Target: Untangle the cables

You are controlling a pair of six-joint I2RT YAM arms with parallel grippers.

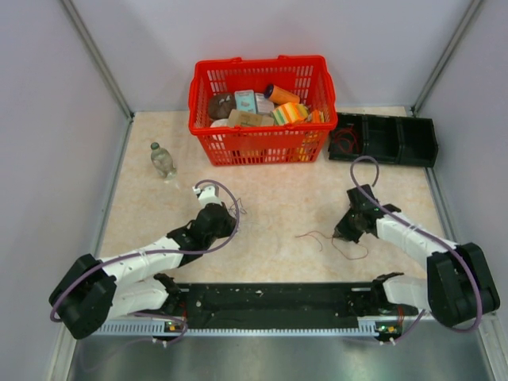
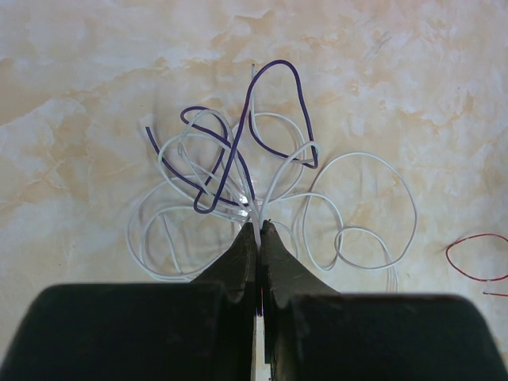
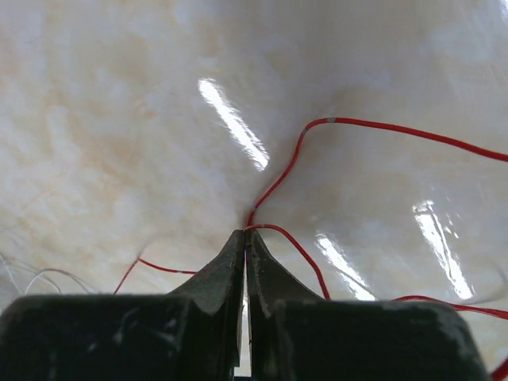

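The left pincer (image 2: 259, 226) was clamped tight on white wires (image 2: 357, 206) tangled with a purple wire (image 2: 274, 95), the loops spread on the desk (image 2: 79, 79) just ahead of its tips. The right pincer (image 3: 244, 235) was pinched closed on a red wire (image 3: 397, 127), which trailed away across the desk.

From above, the cables (image 1: 329, 238) are barely made out on the table (image 1: 278, 198), thin as threads, and the white ones by the left gripper (image 1: 230, 216) cannot be traced. In the left wrist view, the white wire (image 2: 361, 206) is swallowed between the shut jaws, and a red wire (image 2: 468, 254) is cut off at the right edge. In the right wrist view, the red wire (image 3: 381, 125) is lost past the right edge.
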